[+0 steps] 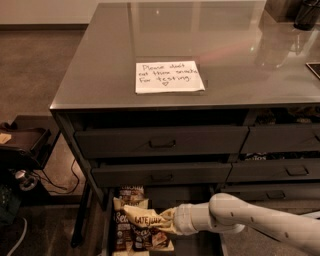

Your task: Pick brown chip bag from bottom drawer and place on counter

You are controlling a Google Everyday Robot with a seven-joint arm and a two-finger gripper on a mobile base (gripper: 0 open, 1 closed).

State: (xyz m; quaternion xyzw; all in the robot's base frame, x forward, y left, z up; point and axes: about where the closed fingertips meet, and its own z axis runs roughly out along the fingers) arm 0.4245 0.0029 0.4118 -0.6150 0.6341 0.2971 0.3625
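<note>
My gripper (169, 220) reaches left over the open bottom drawer (198, 246), at the end of my white arm (240, 217). It is shut on the right end of a brown chip bag (144, 218), whose cream "LATE JULY" band is lifted and tilted above the others. Several similar bags (131, 193) lie in a row along the drawer's left side, partly hidden under the held one. The grey counter (210, 35) lies above, with a white handwritten note (169, 76) on it.
Two wider drawers with slot handles (162, 143) (161, 176) stick out above the bottom drawer, and more drawers (297, 171) are on the right. Dark objects (304, 12) stand at the counter's back right. A low cart with cables (22, 150) is on the floor at left.
</note>
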